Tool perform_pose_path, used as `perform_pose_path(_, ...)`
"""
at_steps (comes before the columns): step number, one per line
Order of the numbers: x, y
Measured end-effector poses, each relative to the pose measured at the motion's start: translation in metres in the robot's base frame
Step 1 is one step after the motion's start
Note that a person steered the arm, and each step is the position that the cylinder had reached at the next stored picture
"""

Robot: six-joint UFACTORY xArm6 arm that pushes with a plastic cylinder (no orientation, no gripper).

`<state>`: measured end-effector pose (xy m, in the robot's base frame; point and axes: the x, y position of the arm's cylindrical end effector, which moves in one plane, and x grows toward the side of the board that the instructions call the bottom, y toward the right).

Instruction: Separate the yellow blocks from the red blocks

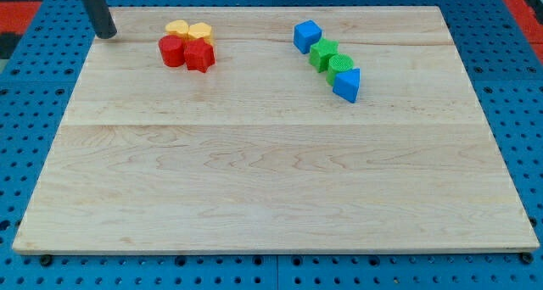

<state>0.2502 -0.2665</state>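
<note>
Starting w/ the biggest thing: the worktop, a pale wood board on a blue pegboard, mostly bare across its middle and the view's bottom. No jaws on this rig, just a dark rod, so nothing spread, pressed together or pinching.

Next, the rod comes down at the view's top left. My tip sits near the board's top-left corner, to the view's left of the red/yellow cluster and clearly apart from it, touching no block.

Task blocks are bunched near the view's top, left of centre: red block and a second red block side by side, w/ yellow block and a second yellow block just behind them toward the view's top. All four look to be touching; exact shapes are hard to call.

Off to the view's right, well apart: blue cube, green block, second green block, blue triangular block, in a diagonal row. Not part of the job.

Doing the step well, imo: go in along the seam btw yellows and reds from the view's left, so the push wedges them apart rather than shoving the whole clump. Keep the stroke short; yellows have little board left toward the top edge, so driving reds toward the view's bottom looks safer. Stay clear of the blue/green row.
</note>
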Motion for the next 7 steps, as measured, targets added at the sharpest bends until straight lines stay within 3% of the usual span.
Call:
perform_pose_path(1, 0.009, 0.004)
perform_pose_path(3, -0.002, 0.116)
perform_pose_path(5, 0.001, 0.19)
perform_pose_path(7, 0.025, 0.176)
